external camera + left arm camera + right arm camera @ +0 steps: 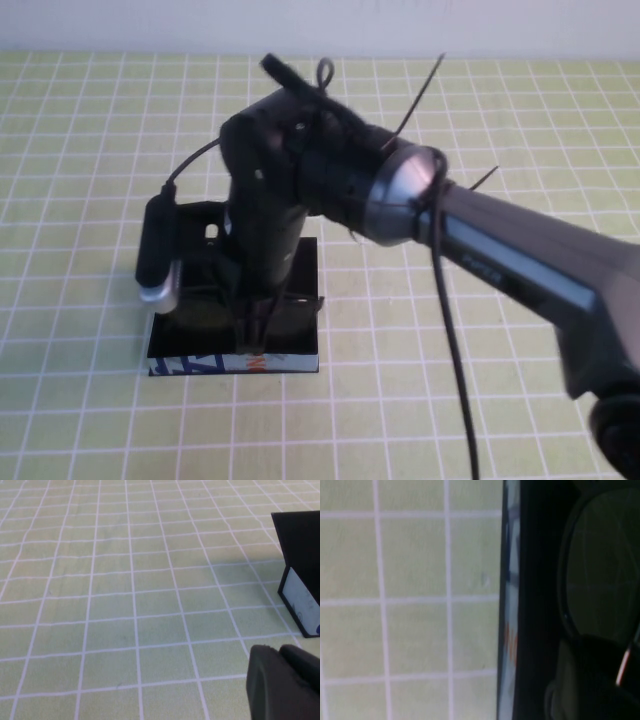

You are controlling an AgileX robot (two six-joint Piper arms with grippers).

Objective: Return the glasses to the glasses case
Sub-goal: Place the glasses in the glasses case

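The glasses case [235, 345] lies open on the green-gridded desk [500, 120], nearer the robot's edge than the far edge and somewhat toward the left edge. Its lid stands up at the back and its printed front edge faces the robot, which leaves the tray clear for a drop from above.

The right arm reaches across from the right edge, its wrist bent steeply so that the right gripper [252, 335] points straight down into the case. Its jaws are nearly closed, though the arm's own body hides them from above.

In the right wrist view a dark-framed lens of the glasses [600, 565] shows just inside the case's front rim, but the glasses are still held above the tray. The jaws grip the frame.

The left gripper [285, 682] hangs low over bare desk beside the case, apart from it, seemingly parked; its jaws are shut on nothing.
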